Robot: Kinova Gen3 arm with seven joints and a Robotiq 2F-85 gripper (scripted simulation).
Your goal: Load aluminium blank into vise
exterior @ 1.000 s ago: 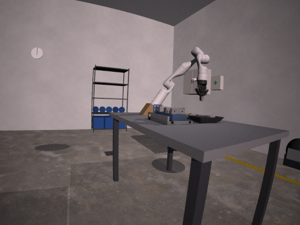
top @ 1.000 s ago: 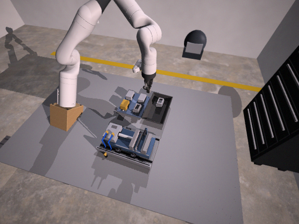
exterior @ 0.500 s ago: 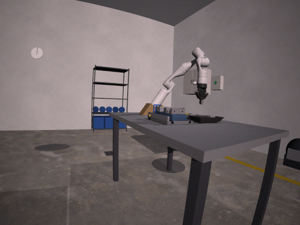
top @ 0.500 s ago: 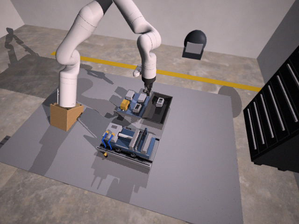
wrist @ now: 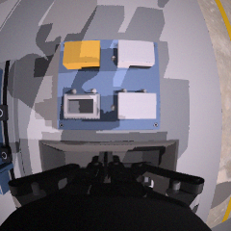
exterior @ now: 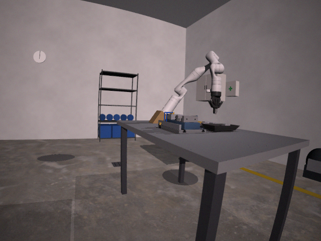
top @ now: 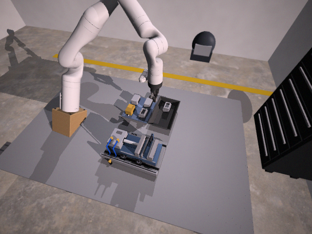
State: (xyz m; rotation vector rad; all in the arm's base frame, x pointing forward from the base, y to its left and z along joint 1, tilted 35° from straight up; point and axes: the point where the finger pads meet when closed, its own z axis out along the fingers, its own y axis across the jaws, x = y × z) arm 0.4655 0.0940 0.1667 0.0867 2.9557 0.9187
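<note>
My gripper (top: 152, 96) is shut and empty, hanging high above the seam between the blue infeed plate (top: 139, 108) and the black outfeed tray. On the plate lie two aluminium blanks (wrist: 136, 53) (wrist: 137, 105), one brass blank (wrist: 82, 54) and one finished part with a pocket (wrist: 81, 106). Another finished part (top: 166, 106) lies pocket up in the tray. The vise (top: 136, 147) stands nearer the camera, and its opening (top: 148, 145) holds no blank. In the wrist view my shut fingers (wrist: 112, 164) sit by the tray's wall next to the plate.
The arm's tan base block (top: 68, 121) stands left of the plate. Blue hoses (top: 110, 147) run from the vise's left end. A black drawer cabinet (top: 287, 121) stands off the table at the right.
</note>
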